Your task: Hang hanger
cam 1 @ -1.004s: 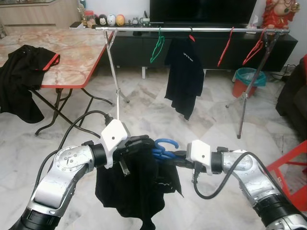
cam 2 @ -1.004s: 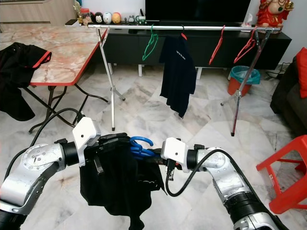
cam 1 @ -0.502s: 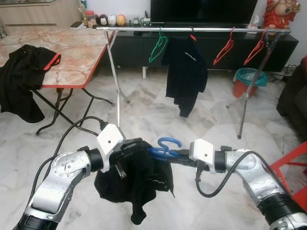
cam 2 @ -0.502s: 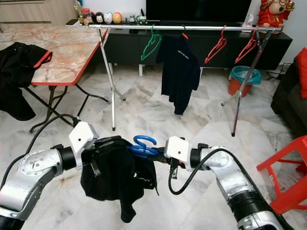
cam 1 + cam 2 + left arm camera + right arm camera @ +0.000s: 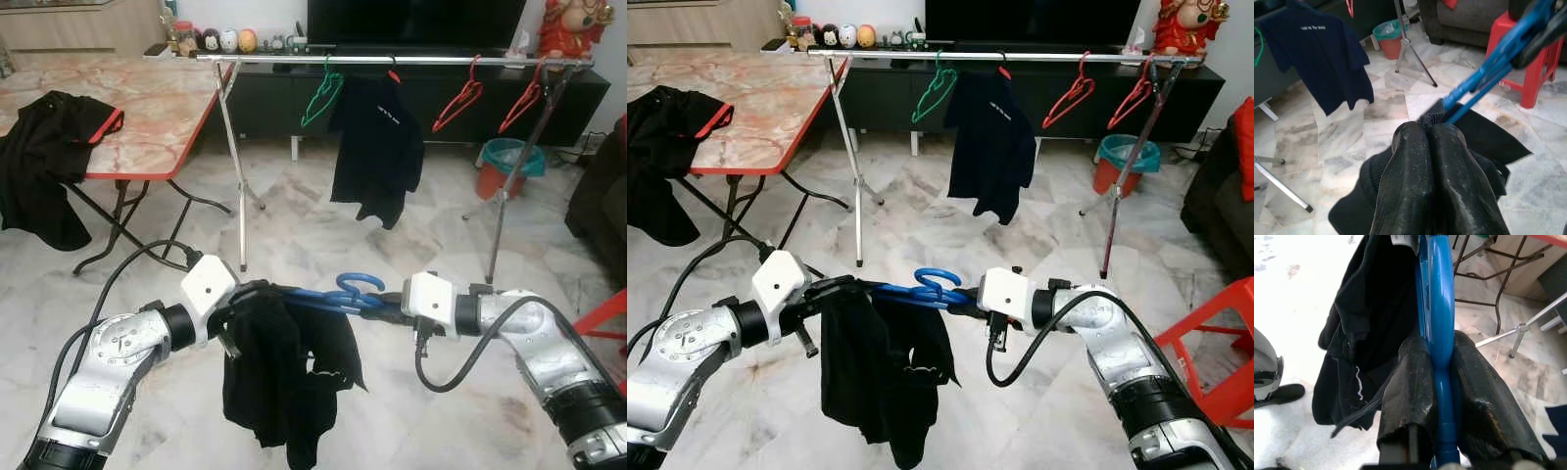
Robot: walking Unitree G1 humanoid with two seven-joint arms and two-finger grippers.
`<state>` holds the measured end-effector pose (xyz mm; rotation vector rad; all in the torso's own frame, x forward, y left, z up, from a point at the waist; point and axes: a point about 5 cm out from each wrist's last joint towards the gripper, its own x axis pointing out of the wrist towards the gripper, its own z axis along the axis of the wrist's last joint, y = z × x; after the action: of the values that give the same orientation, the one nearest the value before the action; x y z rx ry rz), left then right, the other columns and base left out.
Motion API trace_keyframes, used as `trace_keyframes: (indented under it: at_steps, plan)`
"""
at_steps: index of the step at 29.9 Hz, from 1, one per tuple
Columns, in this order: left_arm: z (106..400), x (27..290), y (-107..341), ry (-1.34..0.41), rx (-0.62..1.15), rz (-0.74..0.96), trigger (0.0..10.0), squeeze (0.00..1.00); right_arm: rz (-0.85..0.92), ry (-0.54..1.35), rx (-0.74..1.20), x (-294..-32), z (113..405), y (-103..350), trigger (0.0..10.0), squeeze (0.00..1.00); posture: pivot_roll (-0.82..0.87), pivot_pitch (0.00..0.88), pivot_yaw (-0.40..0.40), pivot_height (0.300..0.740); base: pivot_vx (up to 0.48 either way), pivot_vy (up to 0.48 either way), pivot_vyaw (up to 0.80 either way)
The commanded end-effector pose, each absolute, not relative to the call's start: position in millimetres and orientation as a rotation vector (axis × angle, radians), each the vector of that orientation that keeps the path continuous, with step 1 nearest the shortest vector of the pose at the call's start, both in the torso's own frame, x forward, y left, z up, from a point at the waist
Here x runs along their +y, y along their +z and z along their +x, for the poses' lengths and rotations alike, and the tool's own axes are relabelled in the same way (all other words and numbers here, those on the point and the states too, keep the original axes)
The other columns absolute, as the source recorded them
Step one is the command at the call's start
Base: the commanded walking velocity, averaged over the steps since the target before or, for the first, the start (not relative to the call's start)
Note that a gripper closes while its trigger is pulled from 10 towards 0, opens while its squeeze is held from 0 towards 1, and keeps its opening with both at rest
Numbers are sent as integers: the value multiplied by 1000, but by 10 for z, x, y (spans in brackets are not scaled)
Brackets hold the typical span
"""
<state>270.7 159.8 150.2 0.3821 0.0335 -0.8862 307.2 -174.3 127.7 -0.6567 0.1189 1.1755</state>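
Note:
A blue hanger (image 5: 328, 298) lies level between my two grippers, its hook (image 5: 359, 284) pointing up. A black garment (image 5: 284, 377) hangs from it over the floor. My left gripper (image 5: 253, 294) holds the garment; in the left wrist view its fingers (image 5: 1449, 166) are pressed shut with black cloth (image 5: 1484, 142) pinched at the tips. My right gripper (image 5: 388, 300) is shut on the blue hanger (image 5: 1441, 333) near the hook. The silver clothes rail (image 5: 431, 61) stands farther off, across the room.
On the rail hang a green hanger (image 5: 321, 94), a dark T-shirt (image 5: 377, 147) and two red hangers (image 5: 456, 98). A marble-top folding table (image 5: 147, 117) with black clothing (image 5: 49, 147) is on the left. A teal bin (image 5: 505, 162) and a red stool (image 5: 602, 323) are on the right.
My grippers have drawn apart, the left going left and the right going right. The hanger is now stretched level and more of it shows outside the garment.

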Motion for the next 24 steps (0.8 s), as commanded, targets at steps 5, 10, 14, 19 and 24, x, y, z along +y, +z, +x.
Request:
trace_keyframes:
  at_steps: [5,10,14,19,24]
  plan:
    - [2768,1646,1475,-801,11,408,0,0,-686,1205,77,-1766,3070,1483,0,0,101,0,12,740,0,0,0]
    - [2863,1700,1559,-702,-50,384,0,0,-727,1233,136,-1818,3022,1429,0,0,100,0,12,740,0,0,0]
    - [2870,1724,1551,-697,-50,396,0,0,-826,1184,200,-1952,3049,1387,0,0,101,0,14,740,0,0,0]
    - [2879,1804,1509,-656,-42,412,0,0,-826,1110,192,-2112,3089,1511,0,0,101,0,14,740,0,0,0]
    - [2874,1863,1437,-617,-25,394,0,0,-786,995,106,-2227,3135,1662,0,0,97,0,16,740,0,0,0]
